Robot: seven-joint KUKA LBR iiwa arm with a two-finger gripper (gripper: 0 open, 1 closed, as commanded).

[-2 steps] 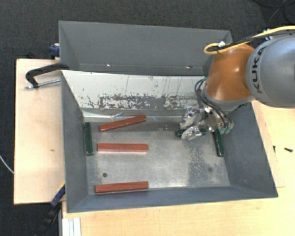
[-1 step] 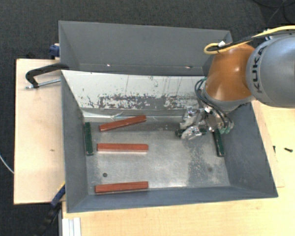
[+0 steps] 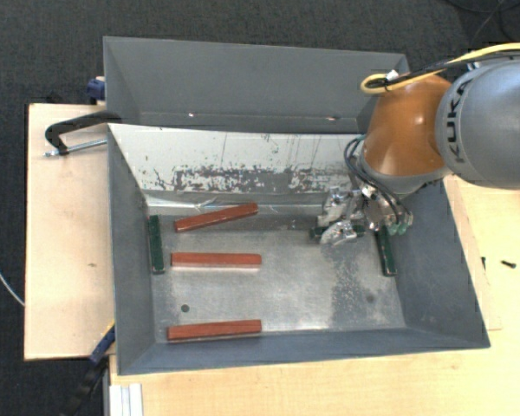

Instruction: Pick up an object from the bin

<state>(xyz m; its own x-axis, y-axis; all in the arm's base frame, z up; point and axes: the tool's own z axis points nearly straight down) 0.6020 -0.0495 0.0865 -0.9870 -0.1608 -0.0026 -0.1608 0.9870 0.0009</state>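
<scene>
**Green bar at my pincer's fingers, grip unproven**

Grey metal is all round me. I am low in the bin (image 3: 243, 85), on its right side, close to where the floor meets the back wall. My pincer (image 3: 351, 222) hangs just above the floor there. Whether it is open or closed I cannot tell, because its metal parts run together from this angle. A dark green bar lies crosswise at its fingers and looks held.

The nearest other thing is a second short dark green bar (image 3: 386, 254). It lies on the floor along the foot of the right-hand slope, with its upper end just beside my pincer and perhaps touching it. The bar at my fingers is the piece I judge to be in play.

Well apart to the left lie a tilted red-brown bar (image 3: 216, 217) near the back wall, a level red-brown bar (image 3: 215, 260) mid-floor, and a third red-brown bar (image 3: 214, 328) by the front wall. A third green bar (image 3: 156, 243) lies along the left wall.

What worries me is that the dark green bar at my fingers is thin. If I close off-centre, or only on its tip, it may pivot and slip out as I rise. If I press down askew, I may scrape the wall or floor, or shove the bar along instead of catching it. A lift on an empty grip would also go unnoticed until I am clear of the bin.
</scene>
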